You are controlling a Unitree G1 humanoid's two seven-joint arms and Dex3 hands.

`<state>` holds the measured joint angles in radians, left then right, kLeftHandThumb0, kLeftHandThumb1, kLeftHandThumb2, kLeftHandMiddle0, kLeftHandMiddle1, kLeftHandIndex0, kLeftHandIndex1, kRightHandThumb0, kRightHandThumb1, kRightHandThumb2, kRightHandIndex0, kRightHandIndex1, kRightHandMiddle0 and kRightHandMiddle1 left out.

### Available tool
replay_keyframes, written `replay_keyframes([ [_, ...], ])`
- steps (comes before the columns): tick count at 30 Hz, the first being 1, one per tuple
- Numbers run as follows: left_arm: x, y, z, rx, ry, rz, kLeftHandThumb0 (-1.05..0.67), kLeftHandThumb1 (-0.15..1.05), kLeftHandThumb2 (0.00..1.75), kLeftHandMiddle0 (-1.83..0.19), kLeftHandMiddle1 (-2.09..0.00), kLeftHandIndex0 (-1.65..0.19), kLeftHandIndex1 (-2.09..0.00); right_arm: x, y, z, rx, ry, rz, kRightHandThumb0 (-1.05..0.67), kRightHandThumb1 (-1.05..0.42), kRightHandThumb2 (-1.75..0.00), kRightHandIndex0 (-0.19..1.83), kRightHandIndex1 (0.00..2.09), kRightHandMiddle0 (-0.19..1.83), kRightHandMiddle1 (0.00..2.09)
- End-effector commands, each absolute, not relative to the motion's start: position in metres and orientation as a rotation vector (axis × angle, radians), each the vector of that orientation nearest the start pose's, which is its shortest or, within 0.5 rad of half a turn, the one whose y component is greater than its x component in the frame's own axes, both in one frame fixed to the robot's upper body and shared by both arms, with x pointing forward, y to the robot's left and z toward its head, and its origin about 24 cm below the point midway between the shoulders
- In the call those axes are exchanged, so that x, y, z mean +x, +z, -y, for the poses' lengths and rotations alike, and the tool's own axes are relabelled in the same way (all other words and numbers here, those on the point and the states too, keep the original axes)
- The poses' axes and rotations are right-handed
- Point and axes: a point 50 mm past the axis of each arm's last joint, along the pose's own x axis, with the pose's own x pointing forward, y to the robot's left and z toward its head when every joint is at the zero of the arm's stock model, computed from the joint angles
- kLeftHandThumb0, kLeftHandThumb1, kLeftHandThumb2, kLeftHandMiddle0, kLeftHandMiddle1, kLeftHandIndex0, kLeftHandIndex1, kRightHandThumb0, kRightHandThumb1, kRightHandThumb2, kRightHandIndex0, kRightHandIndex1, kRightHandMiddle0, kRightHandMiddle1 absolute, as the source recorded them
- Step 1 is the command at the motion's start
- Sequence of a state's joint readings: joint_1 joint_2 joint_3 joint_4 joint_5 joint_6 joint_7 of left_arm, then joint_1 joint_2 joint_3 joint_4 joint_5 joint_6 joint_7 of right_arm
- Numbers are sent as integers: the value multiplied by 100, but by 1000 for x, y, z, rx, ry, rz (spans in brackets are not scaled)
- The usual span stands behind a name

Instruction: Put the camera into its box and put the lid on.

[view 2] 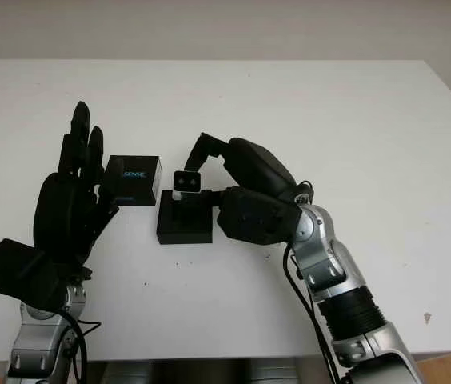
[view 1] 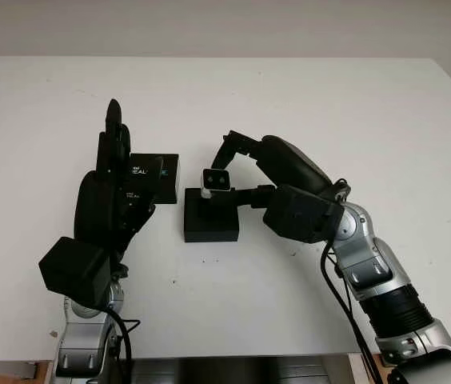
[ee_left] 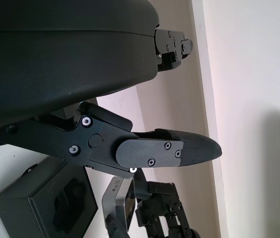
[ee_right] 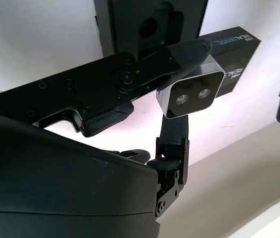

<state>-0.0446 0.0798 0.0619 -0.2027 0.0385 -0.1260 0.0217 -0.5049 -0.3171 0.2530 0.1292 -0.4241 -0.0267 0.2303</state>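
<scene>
On the white table, the camera is gripped by the right hand above the box; lowering into its recess is needed next. The left hand is held open beside the lid.

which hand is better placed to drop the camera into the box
Right. The right hand already grips the camera just above the open box. The left hand is open, raised beside the lid.

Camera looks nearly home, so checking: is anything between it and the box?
Nothing visible. The right hand holds the camera just above the open box; the lid lies aside.
</scene>
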Motion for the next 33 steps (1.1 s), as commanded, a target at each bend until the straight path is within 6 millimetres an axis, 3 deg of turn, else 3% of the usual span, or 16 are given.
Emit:
replay_keyframes([
  [1,253,116,-171,123,64,389,-69,105,38,7,-5,8,-5,327,139,108,-866,433,336,-48,-103,-5,34,5,44,175],
  [33,253,117,-172,133,68,389,-70,105,40,6,-6,8,-5,329,121,102,-958,447,324,-48,-105,-6,31,5,37,180],
])
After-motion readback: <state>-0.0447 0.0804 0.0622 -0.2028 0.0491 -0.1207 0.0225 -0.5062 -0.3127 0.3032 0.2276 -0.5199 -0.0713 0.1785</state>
